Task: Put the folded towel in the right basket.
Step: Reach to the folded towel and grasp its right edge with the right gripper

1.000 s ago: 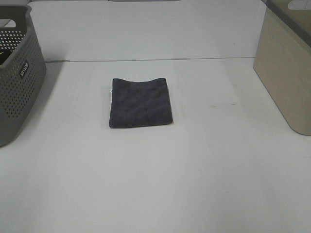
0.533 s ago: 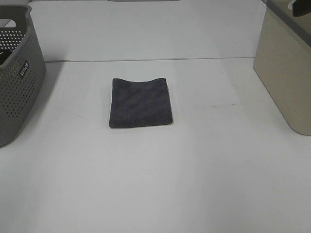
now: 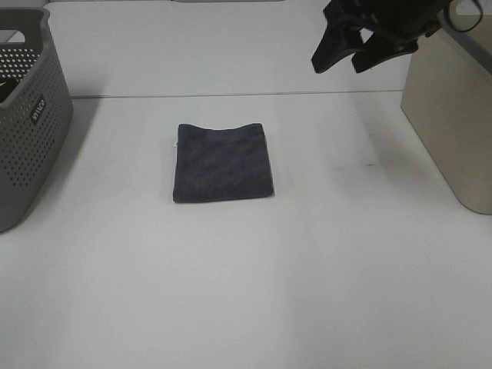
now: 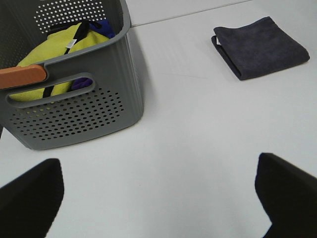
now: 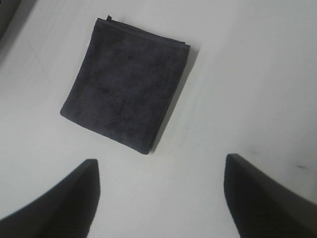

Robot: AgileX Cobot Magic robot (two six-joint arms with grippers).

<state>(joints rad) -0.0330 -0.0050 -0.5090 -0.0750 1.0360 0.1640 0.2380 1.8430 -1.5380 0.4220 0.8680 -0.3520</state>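
Seen from the high camera, the folded towel [image 3: 223, 163] lies flat in the middle of the table [image 3: 246, 292], well apart from the beige right basket [image 3: 450, 115]. The right gripper [image 3: 340, 63] hangs beside that basket, jaws spread and empty. In the left wrist view, the left gripper [image 4: 158, 196] gapes wide near the grey basket [image 4: 74, 114] (yellow cloth [image 4: 49, 54] inside). In the right wrist view, the towel lies untouched beyond the parted fingers [image 5: 59, 208].
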